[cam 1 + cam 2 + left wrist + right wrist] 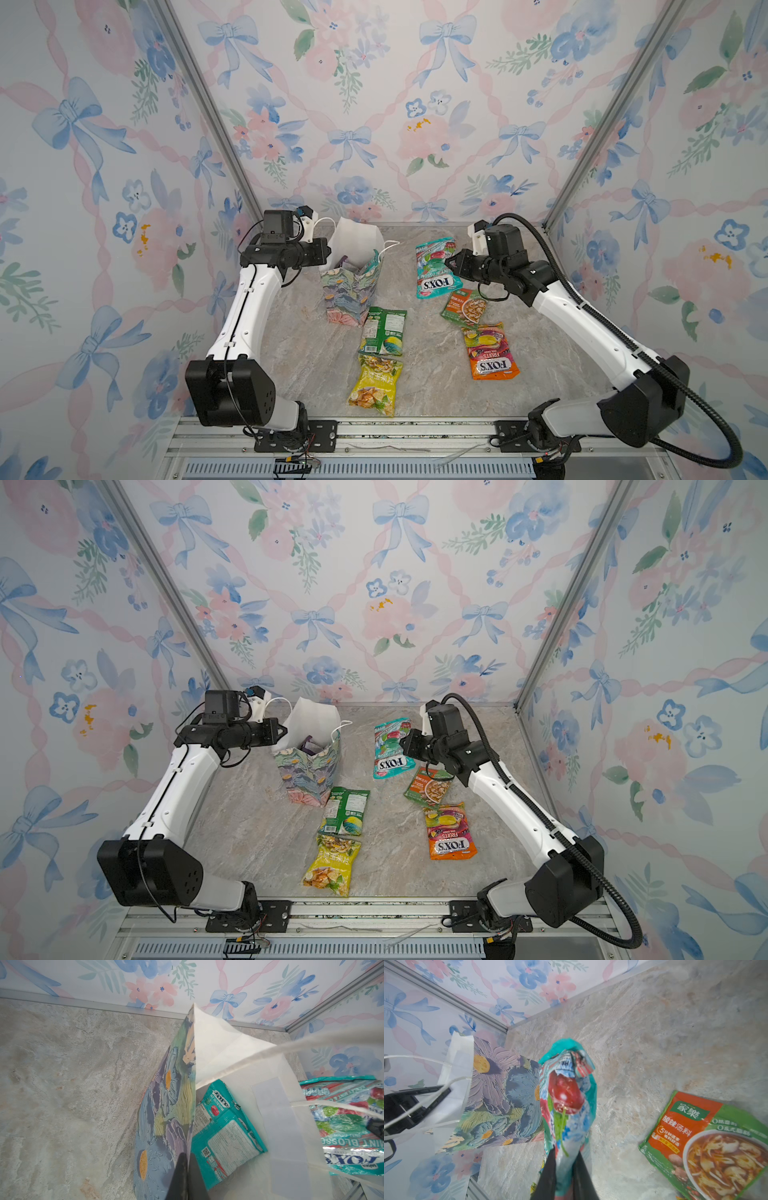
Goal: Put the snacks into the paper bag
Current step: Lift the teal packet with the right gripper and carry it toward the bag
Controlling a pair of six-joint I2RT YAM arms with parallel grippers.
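The paper bag (351, 291) (309, 771) stands open at the back left, flower print outside, white inside. My left gripper (328, 251) (188, 1157) is shut on the bag's left wall (166, 1105) at the rim. A teal snack packet (226, 1132) and a purple one (311, 744) lie inside. My right gripper (449, 262) (565, 1153) is shut on another teal FOX'S packet (436, 270) (566, 1093), held to the right of the bag (500, 1093). Four snacks lie on the table: green (382, 332), yellow (376, 384), orange-green (465, 307) (708, 1142) and orange FOX'S (490, 351).
The bag's white cord handles (291, 1047) hang loose over its mouth. Flowered walls close in the marble table (299, 365) at the back and both sides. A metal rail (395, 436) with the arm bases runs along the front edge.
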